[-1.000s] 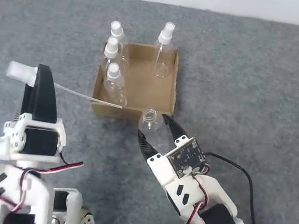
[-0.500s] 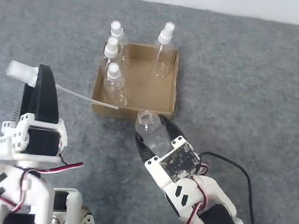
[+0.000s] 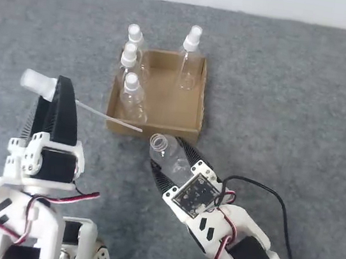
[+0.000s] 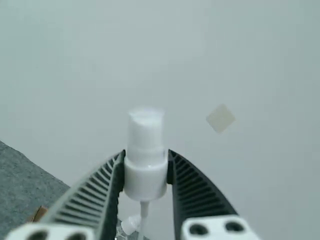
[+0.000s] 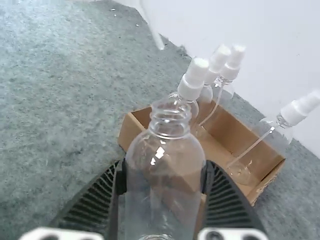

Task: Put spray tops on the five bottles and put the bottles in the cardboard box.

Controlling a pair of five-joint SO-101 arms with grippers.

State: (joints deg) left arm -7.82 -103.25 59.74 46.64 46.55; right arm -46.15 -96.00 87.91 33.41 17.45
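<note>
- Cardboard box sits on the grey tabletop, toward the far edge and about midway along it.
- Four capped bottles stand in the box: three in a row along its left wall, and one bottle at its far right corner. Judged: four of five are done.
- Right end effector is clamped on the body of the fifth bottle. It holds the bottle just off the box's near wall, on the side of the near edge. The neck is open with no top on it, and the mouth is tilted toward the left arm.
- Left end effector pinches the last spray top by its collar, raised over the left part of the tabletop. The dip tube points toward the box.
- Left to do, by my estimate: thread the tube into the open neck, seat the top, then set this bottle in the free near right part of the box.
- Hard to make out: the bases of the two farthest bottles in the row. I cannot tell how close they stand to the far wall.
- Cut off: the fifth bottle's base in the right wrist view, and most of the tube below the spray top in the left wrist view.
- Cannot tell whether the tube tip touches the box's near wall or hangs above it.
</note>
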